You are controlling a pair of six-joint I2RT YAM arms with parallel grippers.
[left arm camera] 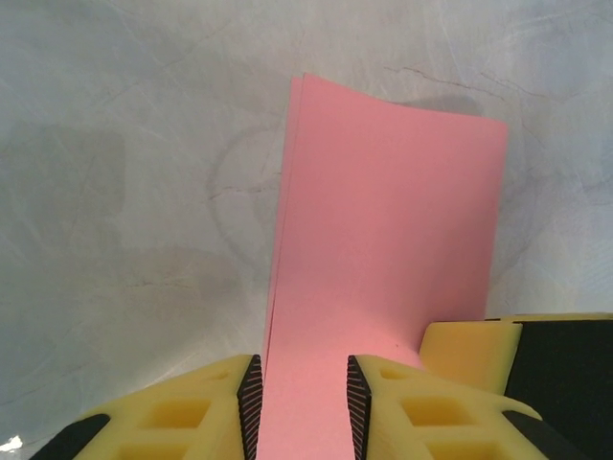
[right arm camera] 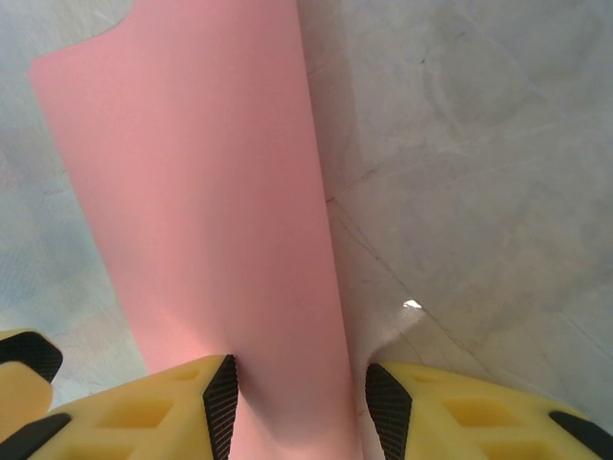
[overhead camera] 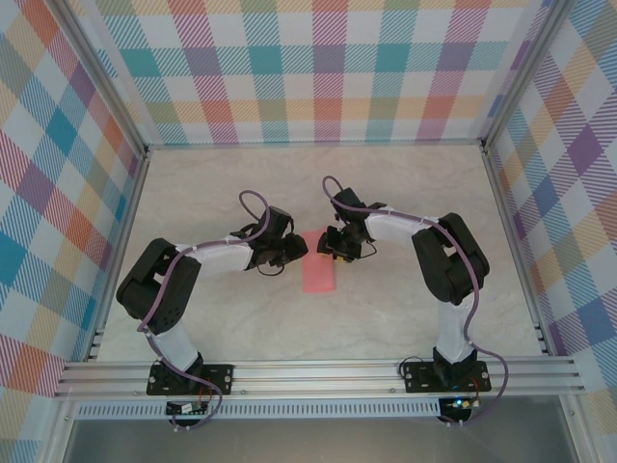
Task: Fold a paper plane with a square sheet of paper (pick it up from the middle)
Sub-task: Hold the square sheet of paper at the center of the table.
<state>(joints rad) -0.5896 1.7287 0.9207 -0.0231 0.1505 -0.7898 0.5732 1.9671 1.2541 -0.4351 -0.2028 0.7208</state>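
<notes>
The thin salmon-pink square sheet of paper point(overhead camera: 319, 273), folded to a 2-layer strip, lies on the pale marbled table point(overhead camera: 405, 193) between the arms. It looks light, limp and crease-prone, so a gentle mid-strip pinch suits it. The left gripper point(left arm camera: 304, 388) and right gripper point(right arm camera: 302, 388) are at opposite long edges, jaws spread.
</notes>
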